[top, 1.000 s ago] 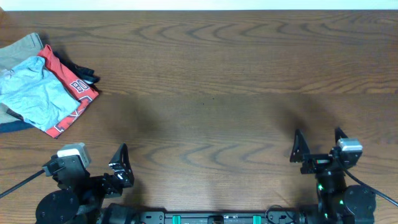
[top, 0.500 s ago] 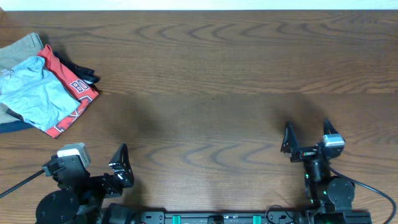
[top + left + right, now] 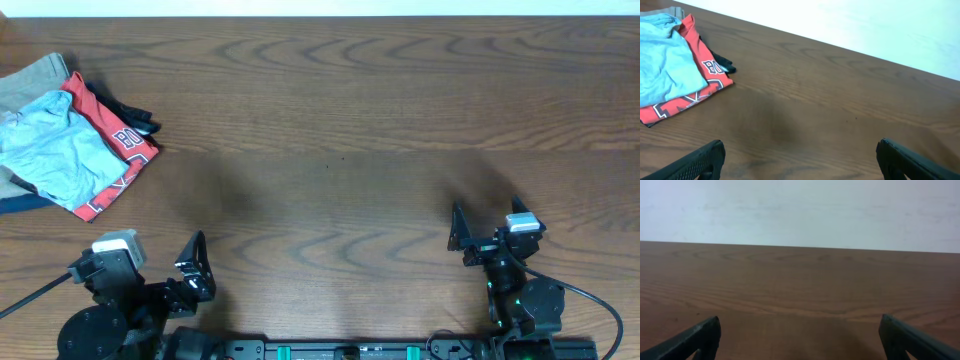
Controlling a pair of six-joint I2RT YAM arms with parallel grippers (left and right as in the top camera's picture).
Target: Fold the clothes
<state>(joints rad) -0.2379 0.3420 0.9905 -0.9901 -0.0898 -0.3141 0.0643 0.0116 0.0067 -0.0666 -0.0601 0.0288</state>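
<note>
A pile of clothes lies at the far left of the wooden table: a light blue garment on top of a red one with white lettering, with beige and dark pieces under them. The pile also shows in the left wrist view, far ahead and left of the fingers. My left gripper is open and empty at the front left edge. My right gripper is open and empty at the front right, over bare wood. The right wrist view shows only table and wall between its fingers.
A pale wall rises beyond the table's far edge. The arm bases and a cable sit along the front edge.
My right gripper has moved left and a little forward over the table, turning slightly. The left arm and the clothes pile have not moved.
</note>
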